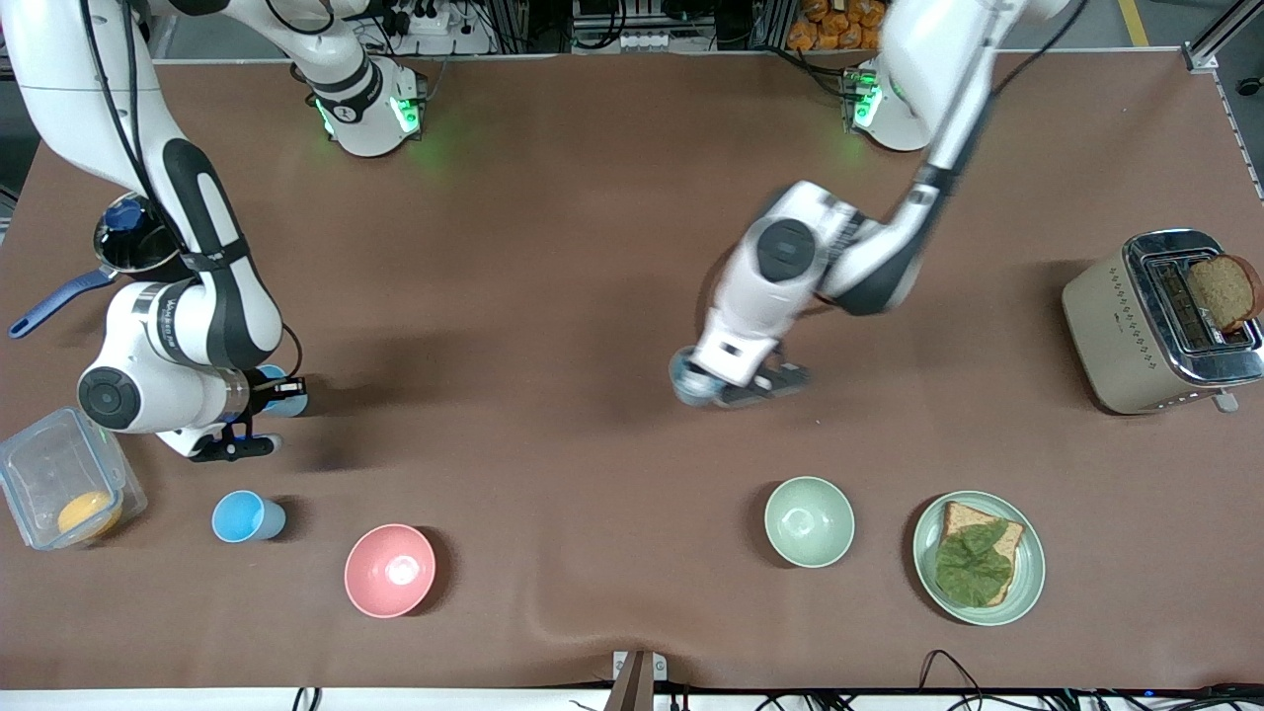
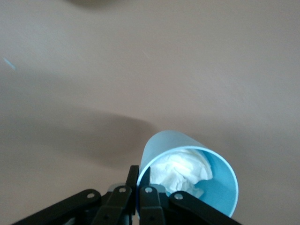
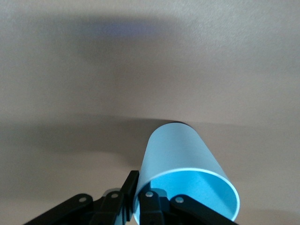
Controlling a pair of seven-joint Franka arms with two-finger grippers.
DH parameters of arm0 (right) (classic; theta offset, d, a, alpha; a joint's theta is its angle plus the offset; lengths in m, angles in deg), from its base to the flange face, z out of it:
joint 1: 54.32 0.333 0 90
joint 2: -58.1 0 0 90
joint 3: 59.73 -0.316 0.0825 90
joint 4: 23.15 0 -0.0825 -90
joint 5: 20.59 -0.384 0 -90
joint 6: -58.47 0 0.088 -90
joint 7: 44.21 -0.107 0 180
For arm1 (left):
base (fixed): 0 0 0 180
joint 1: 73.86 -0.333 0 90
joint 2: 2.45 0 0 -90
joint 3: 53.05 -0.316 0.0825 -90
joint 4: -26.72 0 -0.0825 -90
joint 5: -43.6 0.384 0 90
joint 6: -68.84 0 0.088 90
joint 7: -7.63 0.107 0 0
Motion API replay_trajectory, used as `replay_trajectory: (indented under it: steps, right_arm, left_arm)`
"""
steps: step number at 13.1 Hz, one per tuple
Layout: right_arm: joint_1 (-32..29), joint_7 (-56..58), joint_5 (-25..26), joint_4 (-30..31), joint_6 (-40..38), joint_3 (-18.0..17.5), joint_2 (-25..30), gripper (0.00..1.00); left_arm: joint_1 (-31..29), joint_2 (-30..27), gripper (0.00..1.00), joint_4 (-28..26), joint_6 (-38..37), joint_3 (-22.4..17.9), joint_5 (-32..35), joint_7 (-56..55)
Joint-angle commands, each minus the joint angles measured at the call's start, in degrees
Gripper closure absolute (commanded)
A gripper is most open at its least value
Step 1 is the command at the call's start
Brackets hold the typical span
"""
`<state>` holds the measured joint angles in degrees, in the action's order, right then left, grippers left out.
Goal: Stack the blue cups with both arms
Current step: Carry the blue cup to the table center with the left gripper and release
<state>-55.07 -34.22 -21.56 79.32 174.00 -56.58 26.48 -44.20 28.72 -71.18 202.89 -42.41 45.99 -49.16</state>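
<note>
My left gripper is shut on the rim of a light-blue cup and holds it low over the middle of the table. In the left wrist view the fingers pinch the wall of this cup, which has crumpled white paper inside. My right gripper is shut on the rim of a second blue cup at the right arm's end of the table. In the right wrist view this cup is empty. A third blue cup stands on the table nearer the front camera.
A pink bowl and a pale green bowl sit near the front edge. A plate with bread and lettuce, a toaster, a clear container with an orange thing and a blue-handled pot stand around.
</note>
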Motion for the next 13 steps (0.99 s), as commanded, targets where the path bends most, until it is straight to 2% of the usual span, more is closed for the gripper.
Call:
replay_trajectory:
  steps: [1,3,4,5,6,9,11,13]
  right_arm:
    - [1.4,0.1,-0.7,-2.7,-6.7,-0.1,2.1,1.0]
    - [3.3,-0.1,-0.9,-8.3,-14.1,-0.1,2.1,1.0]
    - [4.2,-0.3,-1.8,-10.1,-16.4,-0.1,2.1,1.0]
    - [5.0,-1.2,-3.9,-11.1,-17.9,-0.1,2.1,1.0]
    - [5.7,-3.4,-5.9,-11.6,-18.9,-0.1,2.2,1.0]
    - [11.6,-14.1,-8.0,-13.4,-19.5,-0.2,2.4,1.0]
    - [16.8,-23.2,-12.5,-14.0,-18.9,-0.1,2.3,1.0]
    - [22.9,-32.4,-13.7,-16.8,-18.2,-0.1,1.7,1.0]
  left_arm:
    - [5.0,6.8,1.0,6.7,-0.5,-0.9,-1.1,-5.9]
    - [7.1,8.1,1.0,7.0,-0.4,-0.9,-1.2,-6.4]
    - [7.8,8.4,0.93,7.0,-0.4,-0.9,-1.1,-6.8]
    - [7.7,8.1,0.23,7.0,-0.4,-0.9,-1.0,-6.8]
    - [7.3,7.7,0.0,7.0,-0.4,-0.9,-0.8,-6.8]
    - [6.2,3.1,0.0,6.8,-1.2,-1.4,-1.2,-6.9]
    - [2.3,-3.4,0.0,6.8,-7.0,-1.4,-0.6,-5.5]
    - [-3.3,-9.5,0.0,6.8,-11.5,-1.4,-0.6,-0.4]
